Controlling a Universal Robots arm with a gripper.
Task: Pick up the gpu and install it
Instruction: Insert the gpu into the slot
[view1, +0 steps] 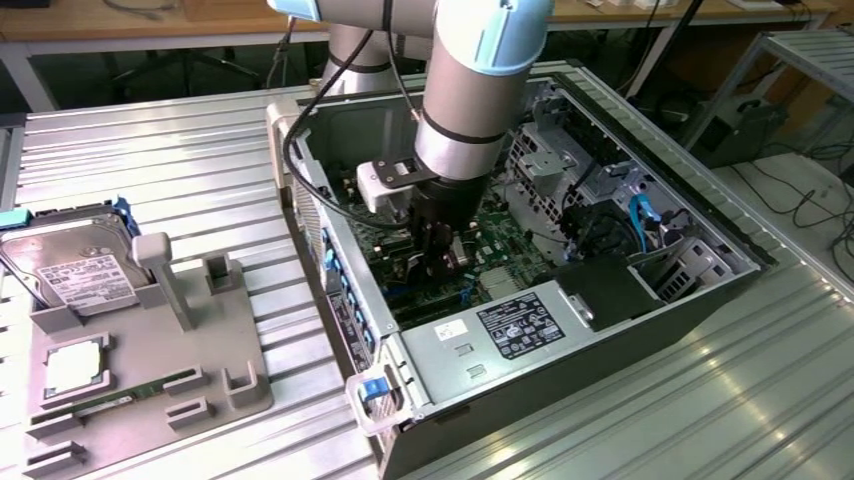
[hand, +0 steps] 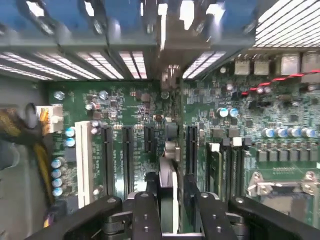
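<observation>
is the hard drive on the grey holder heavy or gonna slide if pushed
The hard drive looks like a boxy metal block, so probably stiff and heavy for its size. Its flat faces look smooth, maybe slippery. Posts of the grey holder beside it likely stop sliding.

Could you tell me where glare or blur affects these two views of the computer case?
Exterior view: strong glare whitens the ribbed metal table toward that view's left, while the open case interior stays dim under the arm. Wrist view: bright, blown-out patches along the case's upper frame; the motherboard is fairly sharp, but the pincer and the card edge between its fingers are soft, close to the lens.
</observation>
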